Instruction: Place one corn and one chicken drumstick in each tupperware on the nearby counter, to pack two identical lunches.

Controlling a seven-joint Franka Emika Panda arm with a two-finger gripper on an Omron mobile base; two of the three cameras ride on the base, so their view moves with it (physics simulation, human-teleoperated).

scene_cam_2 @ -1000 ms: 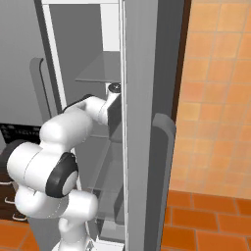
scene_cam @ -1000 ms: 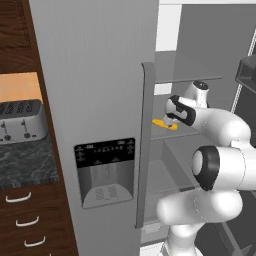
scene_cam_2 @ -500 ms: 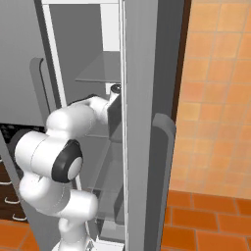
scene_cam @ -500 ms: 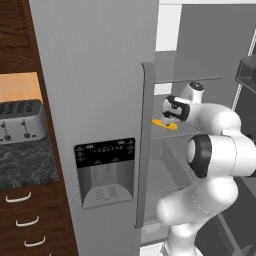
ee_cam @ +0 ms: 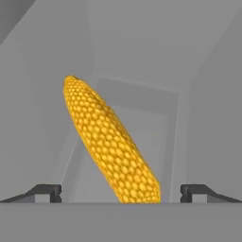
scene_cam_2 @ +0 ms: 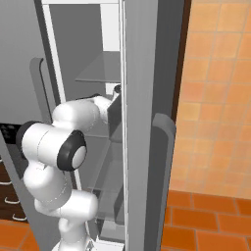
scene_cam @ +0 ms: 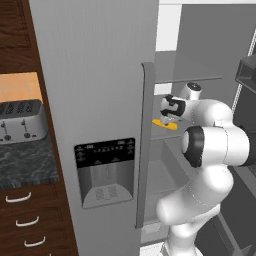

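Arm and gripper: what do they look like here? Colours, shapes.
The arm is glossy white, built of rounded, bulbous links with dark grey to black rings at the joints. The gripper has two small dark, blocky finger tips. No cables or markings can be made out.

End effector (ee_cam: 121, 191) closer to corn (ee_cam: 109, 142)

One corn (ee_cam: 111, 144), one toaster (scene_cam: 21, 120), one fridge (scene_cam: 100, 75).
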